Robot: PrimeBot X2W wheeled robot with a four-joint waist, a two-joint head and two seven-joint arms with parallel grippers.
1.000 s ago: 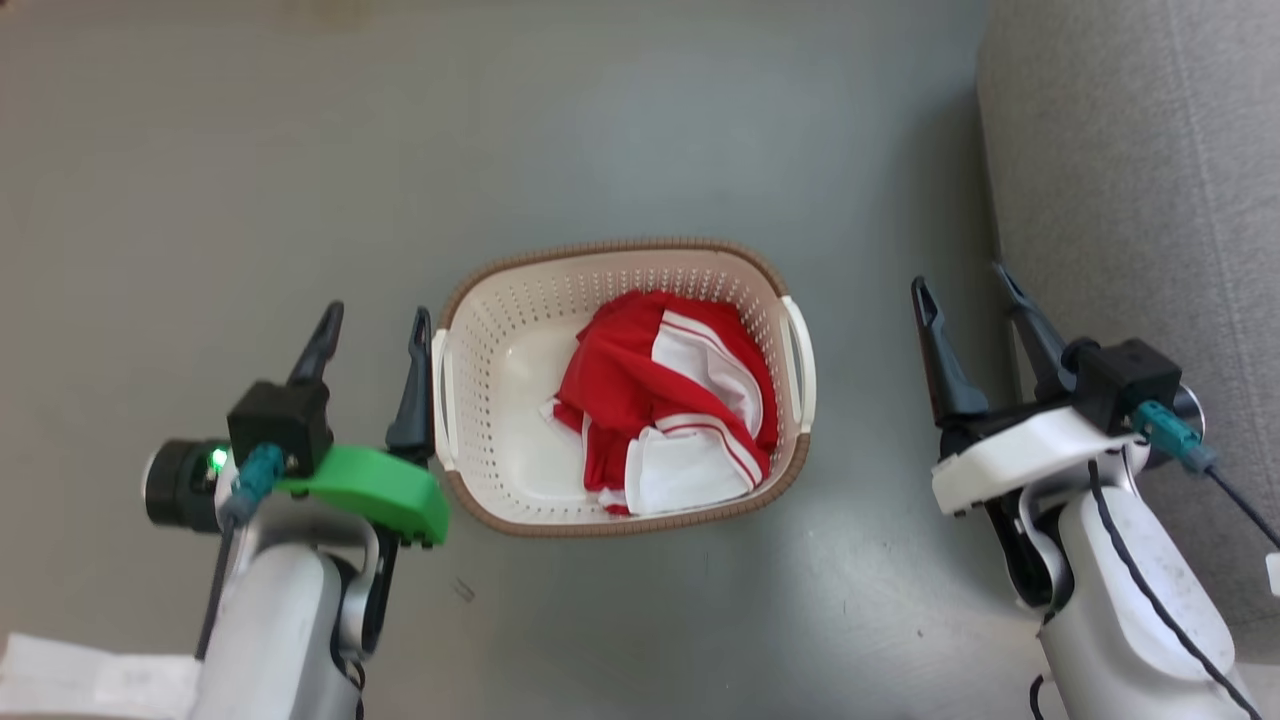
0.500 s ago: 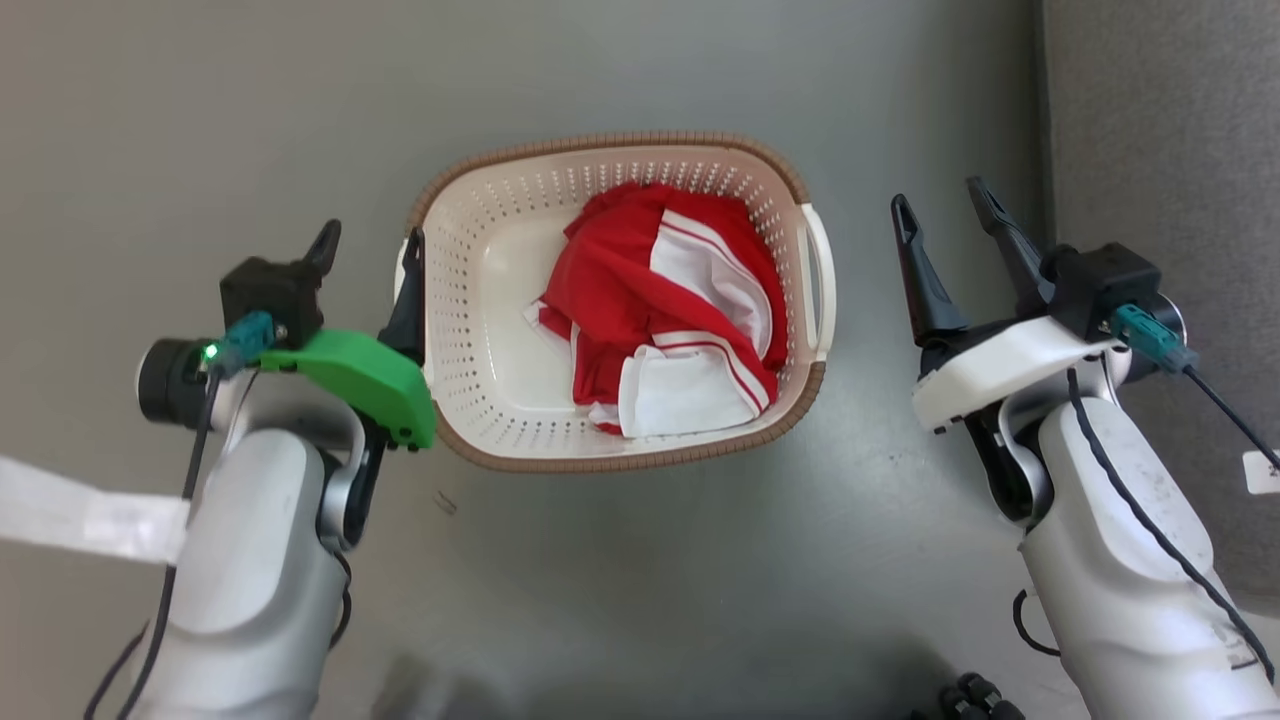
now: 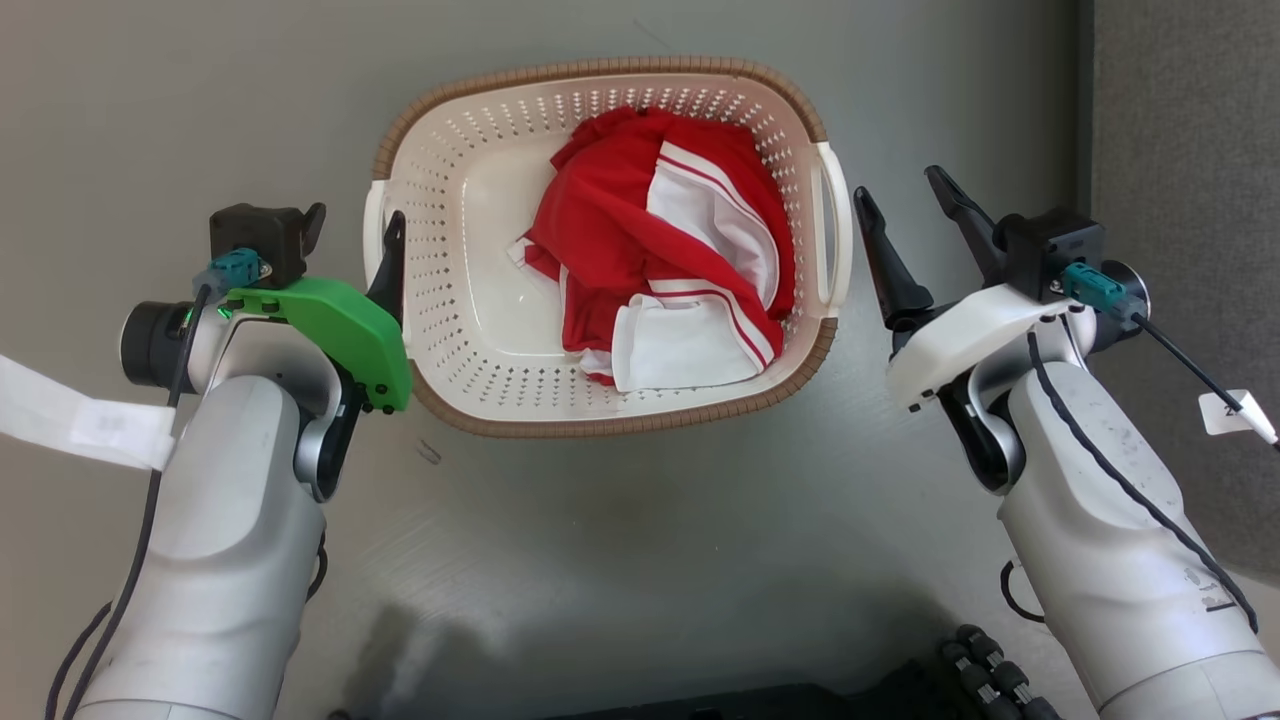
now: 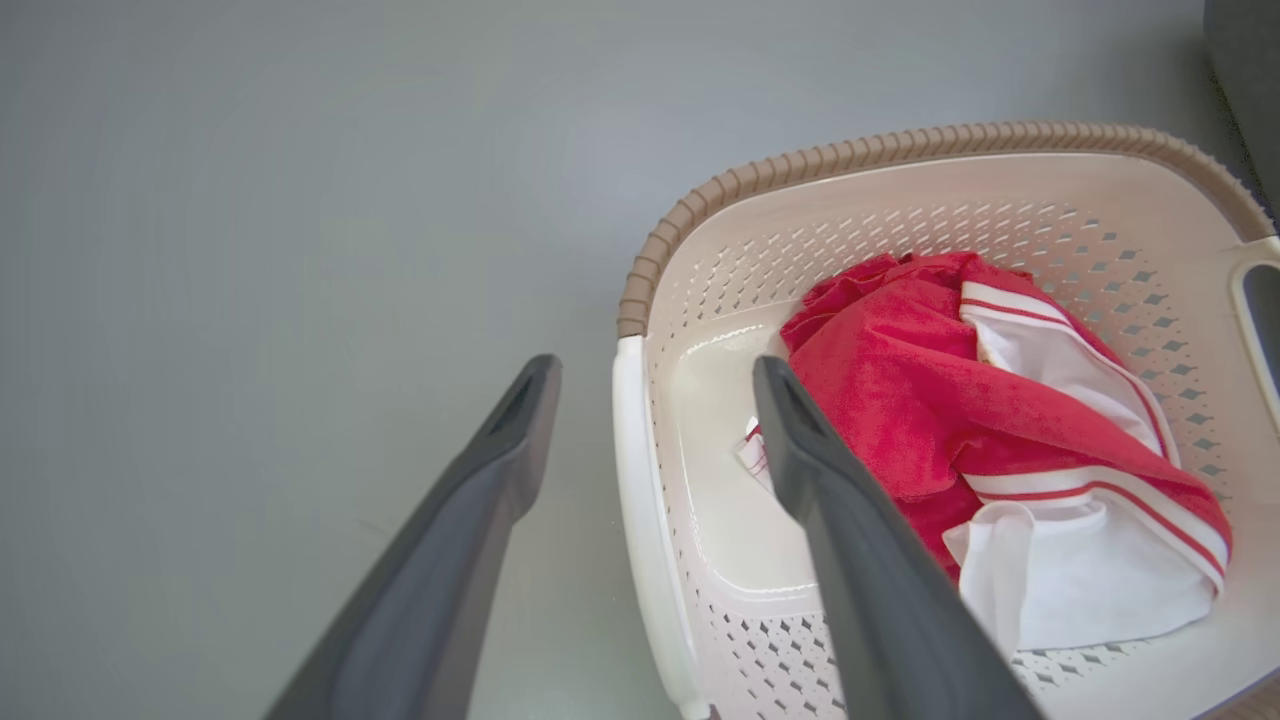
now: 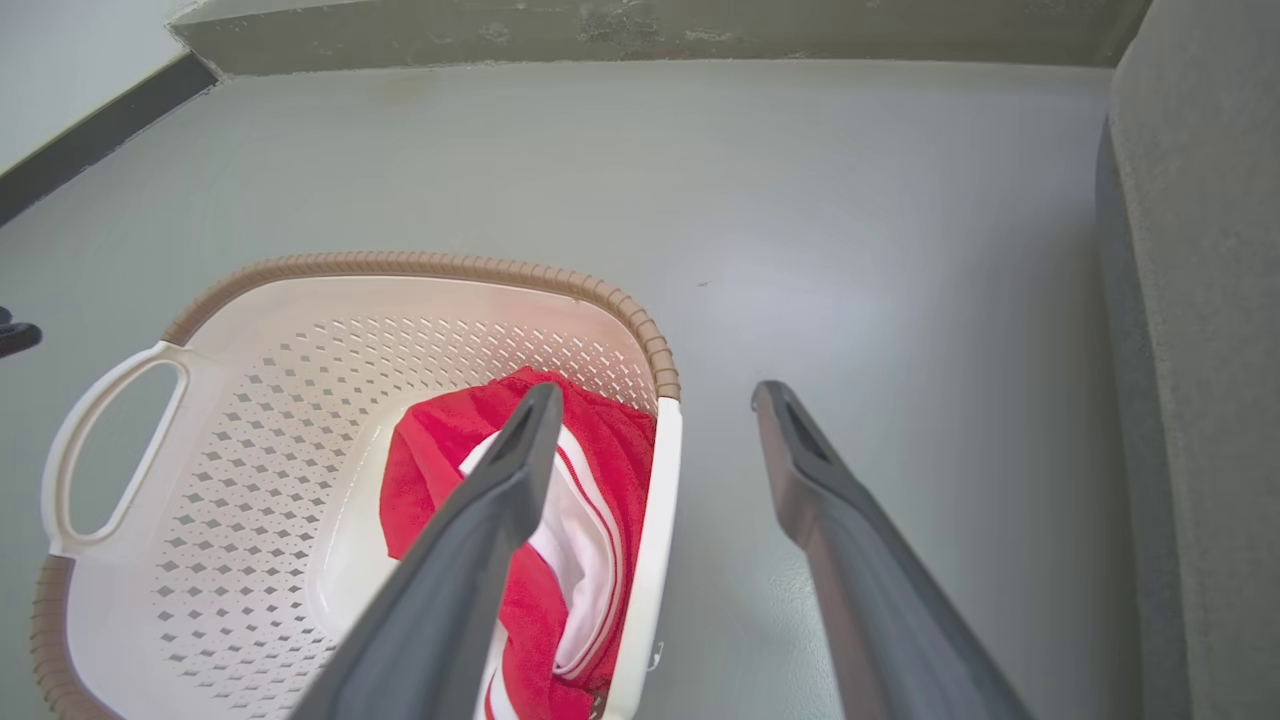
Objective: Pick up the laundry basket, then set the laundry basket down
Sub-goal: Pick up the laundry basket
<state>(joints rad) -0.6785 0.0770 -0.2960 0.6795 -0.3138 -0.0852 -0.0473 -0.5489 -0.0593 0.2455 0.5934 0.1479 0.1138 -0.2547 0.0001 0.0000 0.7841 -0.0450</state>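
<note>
The laundry basket [image 3: 600, 68] stands on the grey floor: cream, perforated, with a brown rim and a red-and-white garment [image 3: 660, 250] inside. My left gripper [image 3: 352, 235] is open at its left white handle [image 3: 372, 225]. In the left wrist view the gripper [image 4: 652, 372] straddles that handle [image 4: 640, 470], one finger outside and one over the basket [image 4: 900, 145] interior. My right gripper [image 3: 898, 187] is open just right of the right handle [image 3: 835, 230]. In the right wrist view the gripper [image 5: 657, 395] frames that handle [image 5: 655, 500] of the basket [image 5: 400, 265].
A grey upholstered piece [image 3: 1180, 200] rises close to the right of my right arm and shows as a grey side [image 5: 1200, 350] in the right wrist view. A wall base [image 5: 600, 30] runs beyond the basket. Dark parts of my base [image 3: 980, 680] sit at the bottom.
The head camera has tilted, so the basket sits higher and larger. My left fingers have come around the left handle, and my right gripper has closed in on the right handle.
</note>
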